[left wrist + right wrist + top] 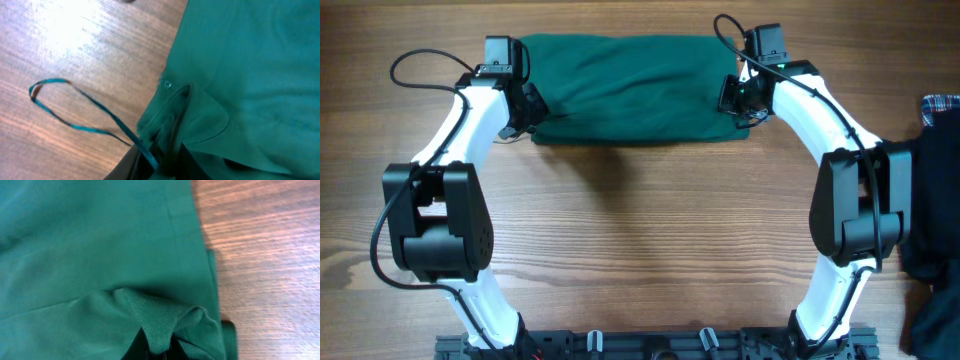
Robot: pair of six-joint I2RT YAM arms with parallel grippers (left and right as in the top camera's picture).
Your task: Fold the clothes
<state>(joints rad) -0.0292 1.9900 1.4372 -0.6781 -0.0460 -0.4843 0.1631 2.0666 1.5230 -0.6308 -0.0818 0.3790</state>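
Overhead: green garment (635,88) lies folded into a long band at the far side of the wood table (640,230), long axis running left to right, ends pointing at the two arms. Near long edge fairly straight, top surface creased. Left gripper (527,108) sits at the garment's left end, on the near corner. Right gripper (738,100) is at the right end, touching the cloth. Black garment (932,200) and plaid cloth (942,108) lie at the table's right edge, well apart from the green one.

Left wrist: green garment (250,75) fills the right side, its edge running diagonally over the table (75,40). A bunched fold of cloth runs down into the left gripper (162,167), dark fingers on either side of it. Cannot tell whether the jaws clamp it or stand slightly apart. Thin teal cord loop (77,127) trails from that corner, lying flat on the wood.

Right wrist: green garment (100,245) covers the left and middle, bare table (270,255) at right. A ridge of cloth is tented up into the right gripper (155,352), jaws together and pinching the fabric near its edge
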